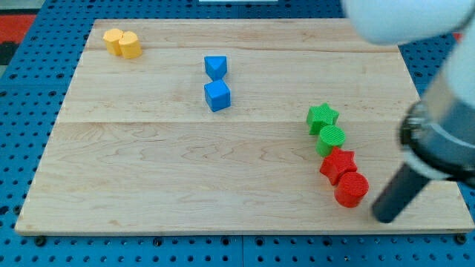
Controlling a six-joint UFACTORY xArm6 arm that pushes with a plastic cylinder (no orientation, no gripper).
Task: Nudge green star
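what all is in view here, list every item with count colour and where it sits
wooden board: 1, pale wood, fills most of the view, on a blue pegboard surface
yellow blocks: 2, touching, the view's top left corner of the board
blue blocks: 2, one above the other, upper middle
green star block: 1, right side
green round block: 1, just below the star, touching it
red star block: 1, below the green round block
red round block: 1, lowest of that column
my tip: 1, dark rod end, right of the red round block, apart from it
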